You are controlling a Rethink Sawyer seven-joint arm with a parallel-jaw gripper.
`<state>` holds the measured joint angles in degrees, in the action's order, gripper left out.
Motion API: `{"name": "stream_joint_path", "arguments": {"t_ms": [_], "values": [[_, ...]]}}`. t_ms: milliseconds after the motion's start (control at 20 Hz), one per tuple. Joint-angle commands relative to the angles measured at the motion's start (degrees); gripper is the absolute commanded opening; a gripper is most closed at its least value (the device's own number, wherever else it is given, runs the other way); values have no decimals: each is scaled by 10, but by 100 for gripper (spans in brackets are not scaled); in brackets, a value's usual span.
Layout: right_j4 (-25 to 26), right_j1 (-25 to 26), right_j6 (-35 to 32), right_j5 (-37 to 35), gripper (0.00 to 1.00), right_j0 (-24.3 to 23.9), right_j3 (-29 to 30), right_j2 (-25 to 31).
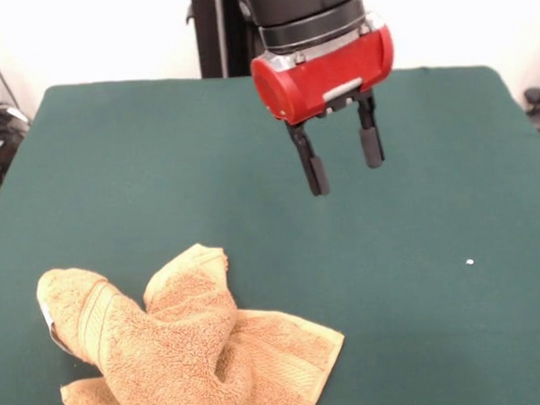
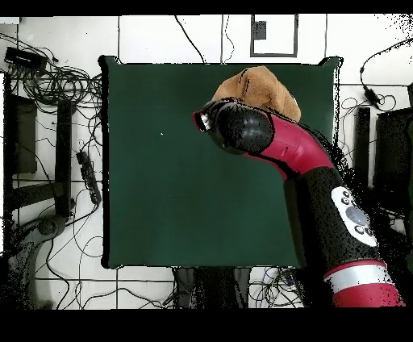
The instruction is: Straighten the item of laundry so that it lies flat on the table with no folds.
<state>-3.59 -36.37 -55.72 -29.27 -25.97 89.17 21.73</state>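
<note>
Mostly bare green table (image 1: 160, 153), towel (image 1: 187, 350) crumpled nr edge.

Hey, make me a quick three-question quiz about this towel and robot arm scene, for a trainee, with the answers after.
1. True or false: the towel lies flat with no folds.
2. The gripper is: A) shut on the towel, B) open above the table, C) pressed onto the cloth.
3. Fill in: a small white ____ lies on the green cloth to the gripper's side, in the front view.

Key: 1 false, it is bunched up. 2 B. 3 speck.
</note>
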Motion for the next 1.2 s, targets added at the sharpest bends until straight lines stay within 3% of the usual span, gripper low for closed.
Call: {"name": "stream_joint_path", "arguments": {"t_ms": [50, 450, 750, 900, 950, 1200], "values": [[-22, -1, -107, -18, 100, 39, 50, 56], [-3, -32, -85, -91, 100, 78, 10, 33], [17, -13, -56, -184, 100, 121, -97, 25], [21, -2, -53, -201, 100, 131, -124, 25], [27, 28, -50, -232, 100, 152, -186, 26], [43, 116, -26, -308, 100, 193, -353, 34]]}}
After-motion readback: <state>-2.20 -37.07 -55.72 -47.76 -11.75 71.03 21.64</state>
